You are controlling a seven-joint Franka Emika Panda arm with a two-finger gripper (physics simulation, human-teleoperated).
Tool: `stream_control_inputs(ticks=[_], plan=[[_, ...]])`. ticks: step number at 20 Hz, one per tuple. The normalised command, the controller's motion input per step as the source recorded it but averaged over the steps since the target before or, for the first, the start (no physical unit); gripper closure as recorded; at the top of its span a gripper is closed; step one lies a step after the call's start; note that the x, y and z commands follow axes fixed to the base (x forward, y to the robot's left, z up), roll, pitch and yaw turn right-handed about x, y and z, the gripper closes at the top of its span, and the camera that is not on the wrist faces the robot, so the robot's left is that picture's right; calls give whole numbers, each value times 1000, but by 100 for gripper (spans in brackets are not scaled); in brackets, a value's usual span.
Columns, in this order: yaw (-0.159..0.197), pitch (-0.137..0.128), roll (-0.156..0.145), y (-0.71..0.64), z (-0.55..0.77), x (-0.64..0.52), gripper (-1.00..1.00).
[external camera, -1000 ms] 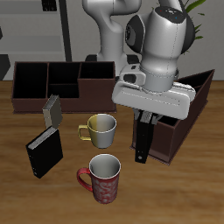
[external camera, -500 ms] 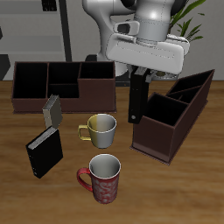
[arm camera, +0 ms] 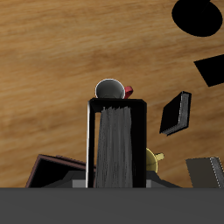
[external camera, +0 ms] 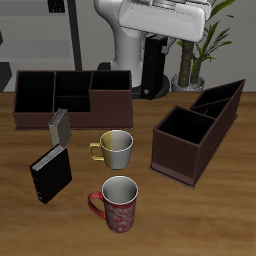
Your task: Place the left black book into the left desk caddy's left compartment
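The left black book [external camera: 152, 68] hangs upright in the air, high above the table, with my gripper [external camera: 156, 42] shut on its upper end. In the wrist view the book [arm camera: 115, 144] fills the middle, seen end-on between the jaws. The left desk caddy [external camera: 195, 131], a dark brown box seen corner-on, stands on the table below and nearer the front than the book. Its compartments are open at the top and hold nothing. A corner of the caddy [arm camera: 54, 171] shows in the wrist view.
A long dark brown caddy [external camera: 70, 95] stands farther back. A grey speckled book [external camera: 60, 125] and a wider black book [external camera: 50, 172] stand in front of it. A grey mug with a yellow handle [external camera: 115, 148] and a red mug [external camera: 118, 200] sit mid-table.
My gripper has risen a long way with the book, from low beside the corner-on caddy to high above the table and farther back.
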Motion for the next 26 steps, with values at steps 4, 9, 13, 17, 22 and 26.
stream_control_inputs(ticks=[4, 9, 13, 17, 22, 26], plan=[[-17, 53, -55, -105, 143, -377, 100], [25, 12, 38, 139, 72, -648, 100], [37, -15, 69, 258, 123, -606, 100], [7, -8, 43, 198, 106, -447, 100], [33, -13, 45, 371, 2, -630, 100], [49, -18, 30, 277, -152, -375, 100]])
